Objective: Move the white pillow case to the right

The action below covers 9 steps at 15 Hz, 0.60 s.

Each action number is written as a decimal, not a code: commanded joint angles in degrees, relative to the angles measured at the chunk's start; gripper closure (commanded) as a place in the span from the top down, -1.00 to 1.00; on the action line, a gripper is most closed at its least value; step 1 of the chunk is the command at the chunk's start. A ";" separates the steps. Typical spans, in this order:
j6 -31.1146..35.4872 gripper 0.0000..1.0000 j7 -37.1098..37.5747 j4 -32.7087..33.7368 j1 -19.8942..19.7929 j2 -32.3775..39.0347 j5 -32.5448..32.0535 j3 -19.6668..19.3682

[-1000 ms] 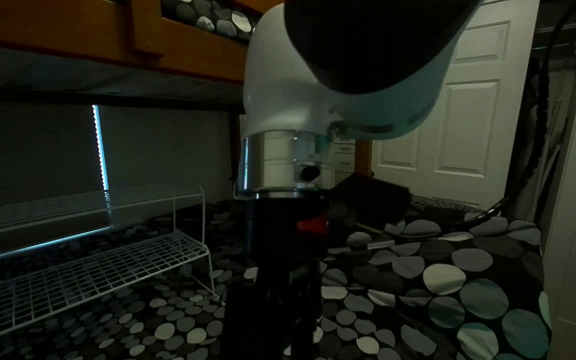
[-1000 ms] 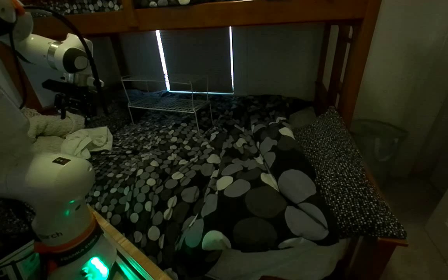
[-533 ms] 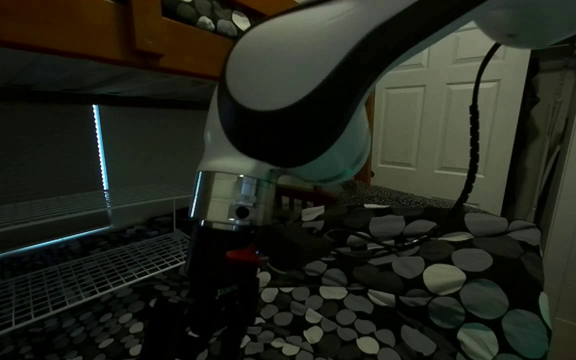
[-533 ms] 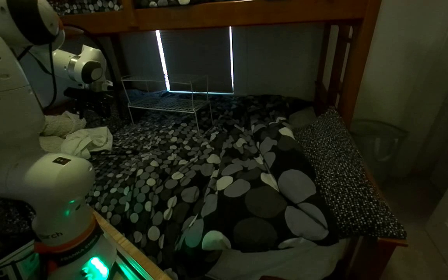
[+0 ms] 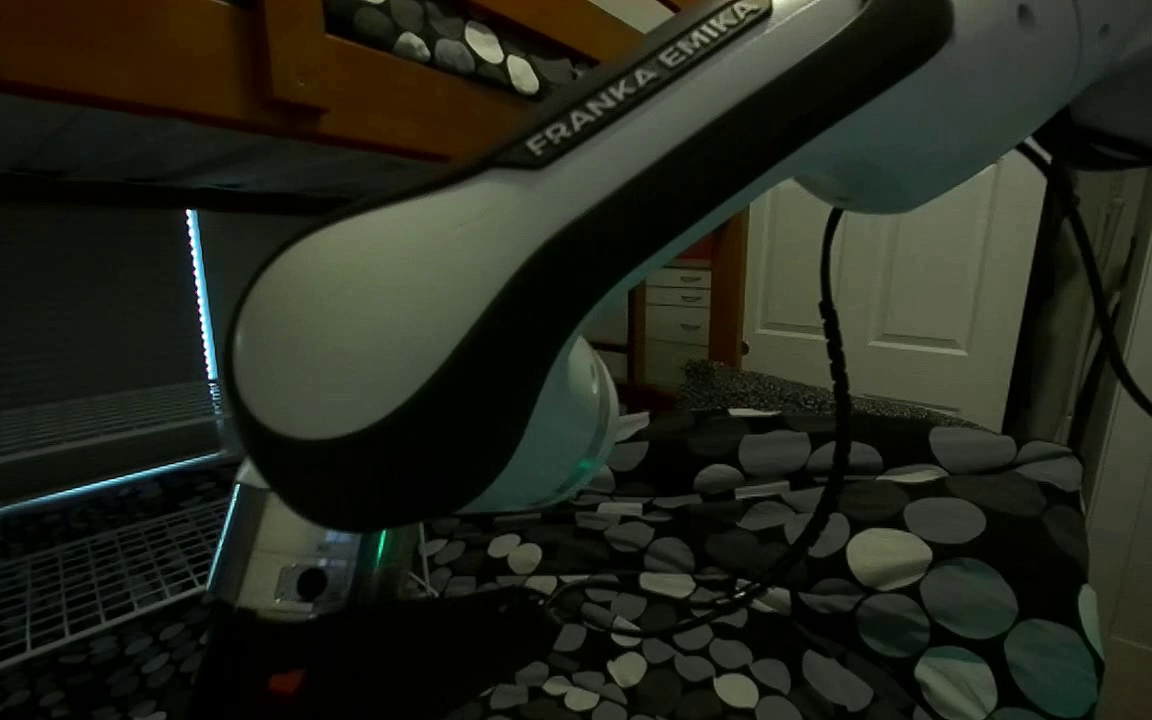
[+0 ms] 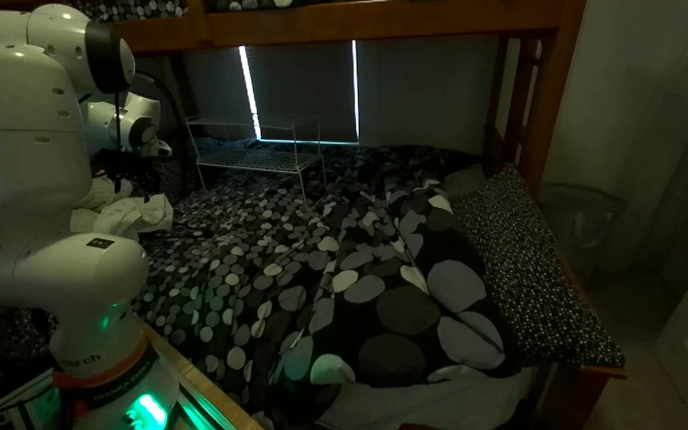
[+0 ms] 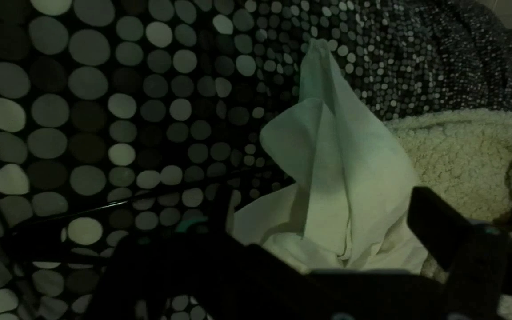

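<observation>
The cloth pillow case (image 7: 342, 178) looks smooth, the fleece (image 7: 460, 158) rough.

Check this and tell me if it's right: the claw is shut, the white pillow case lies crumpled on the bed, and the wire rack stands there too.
Wrong on the claw: it is open, not shut. The wrist view shows its fingers spread apart. The rest holds: the white pillow case lies crumpled on the bed, and the wire rack stands there too.
</observation>
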 commanded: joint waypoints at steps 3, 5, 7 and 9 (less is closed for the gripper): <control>-0.16 1.00 0.21 1.58 0.58 1.61 -0.14 0.28; -0.18 1.00 0.20 1.79 0.49 1.61 -0.13 0.25; -0.20 1.00 0.20 1.92 0.48 1.62 -0.13 0.25; -0.20 1.00 0.20 1.94 0.49 1.61 -0.13 0.25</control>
